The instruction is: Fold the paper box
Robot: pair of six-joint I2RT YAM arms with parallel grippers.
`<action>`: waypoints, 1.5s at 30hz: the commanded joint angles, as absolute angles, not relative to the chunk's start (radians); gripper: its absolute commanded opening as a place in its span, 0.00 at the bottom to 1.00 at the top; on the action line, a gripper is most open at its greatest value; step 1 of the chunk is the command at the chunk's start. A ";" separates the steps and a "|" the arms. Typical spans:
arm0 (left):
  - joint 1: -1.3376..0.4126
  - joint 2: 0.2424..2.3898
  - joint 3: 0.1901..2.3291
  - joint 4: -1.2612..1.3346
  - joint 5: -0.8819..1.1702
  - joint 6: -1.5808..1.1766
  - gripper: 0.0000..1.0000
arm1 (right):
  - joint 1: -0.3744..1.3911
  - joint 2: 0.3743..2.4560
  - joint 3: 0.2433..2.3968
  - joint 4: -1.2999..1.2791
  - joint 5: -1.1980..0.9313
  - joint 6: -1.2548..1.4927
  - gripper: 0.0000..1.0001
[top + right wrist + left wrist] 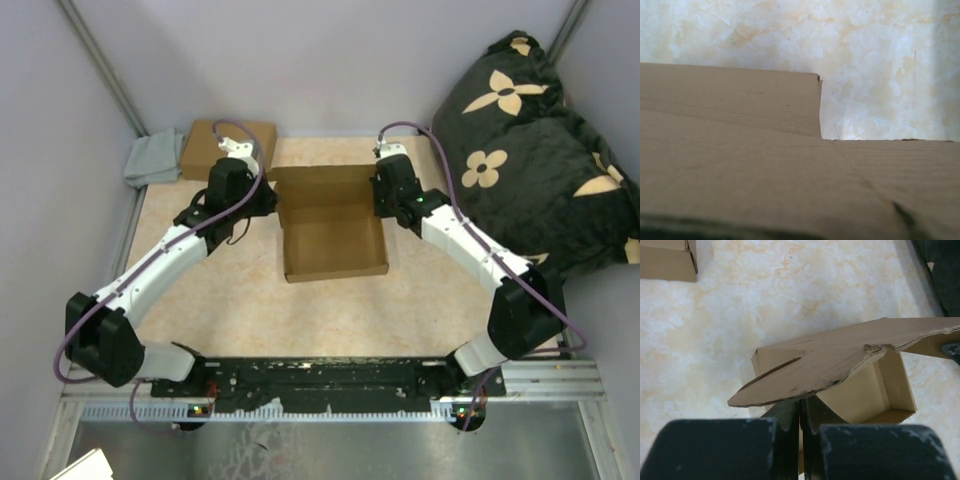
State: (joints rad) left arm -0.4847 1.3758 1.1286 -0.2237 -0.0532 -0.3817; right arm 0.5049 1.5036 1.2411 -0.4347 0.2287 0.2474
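Marbled table (330, 310), mid-frame: left claw (800, 406) clenched on the paper box (335, 240) flap, right claw (383, 192) grip unreadable.

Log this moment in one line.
left gripper: shut on paper box flap | right gripper: at opposite flap, grip unclear | paper box: lid open

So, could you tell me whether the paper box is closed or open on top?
Open. The top view looks straight into the paper box, and its lid sits back behind the tray, not over it.
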 commanded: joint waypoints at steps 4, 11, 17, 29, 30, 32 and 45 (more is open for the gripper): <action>-0.499 1.332 1.099 -0.175 0.073 -0.515 0.02 | 0.538 1.446 1.192 -0.398 0.202 0.292 0.14; -0.500 1.349 1.130 -0.141 0.101 -0.567 0.04 | 0.540 1.458 1.245 -0.436 0.227 0.274 0.14; -0.500 1.377 1.156 -0.141 0.103 -0.586 0.05 | 0.540 1.503 1.310 -0.475 0.228 0.268 0.14; -0.497 1.396 1.198 -0.171 0.119 -0.549 0.06 | 0.540 1.516 1.331 -0.507 0.216 0.267 0.15; -0.498 1.391 1.178 -0.170 0.122 -0.548 0.06 | 0.540 1.512 1.326 -0.508 0.215 0.270 0.16; -0.499 1.378 1.148 -0.174 0.126 -0.538 0.06 | 0.540 1.503 1.316 -0.510 0.211 0.274 0.16; -0.512 1.246 0.998 -0.292 0.088 -0.491 0.20 | 0.543 1.352 1.130 -0.593 0.167 0.327 0.27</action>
State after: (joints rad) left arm -0.4946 1.2888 1.0389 -0.2653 0.0441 -0.4931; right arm 0.5282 1.4384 1.1824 -0.5579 0.2100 0.2943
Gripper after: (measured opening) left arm 0.179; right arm 0.223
